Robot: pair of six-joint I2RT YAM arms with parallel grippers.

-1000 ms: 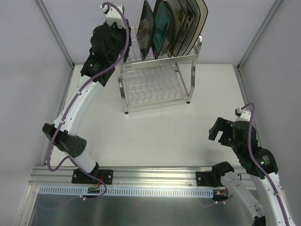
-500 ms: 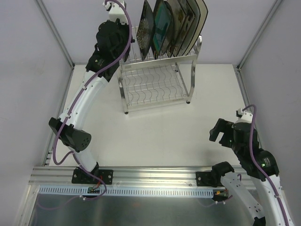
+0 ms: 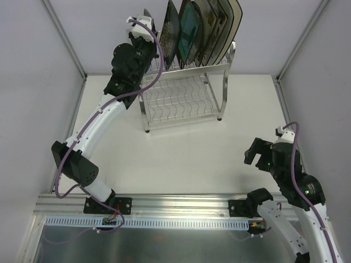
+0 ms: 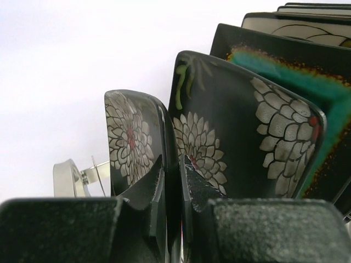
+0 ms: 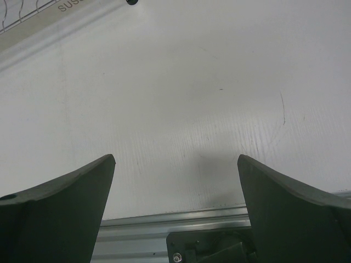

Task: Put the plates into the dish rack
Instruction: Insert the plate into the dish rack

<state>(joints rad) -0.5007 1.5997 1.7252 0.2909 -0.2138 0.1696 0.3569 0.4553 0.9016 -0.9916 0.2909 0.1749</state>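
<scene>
Chrome wire is all that will catch this plate, and that is where I'd worry. The left jaws are pinched nearly shut on the rim of a dark plate with white flowers, held upright at the left end of the row on the upper tier of the dish rack, just beside its flowered neighbour. With so thin a grip on one edge, I judge the plate could swing or slip. If it is let go before its lower edge sits in a slot, it may tip against the neighbour and chip, or drop through the wires. A nudge sideways could also knock over the whole standing row. The right jaws stand wide apart over the bare counter, holding nothing. By my count there is one rack with two tiers, two arms, one plate in the grip, and about six plates standing on the top tier, including one black and teal plate. The far ones overlap, so I cannot be sure.
</scene>
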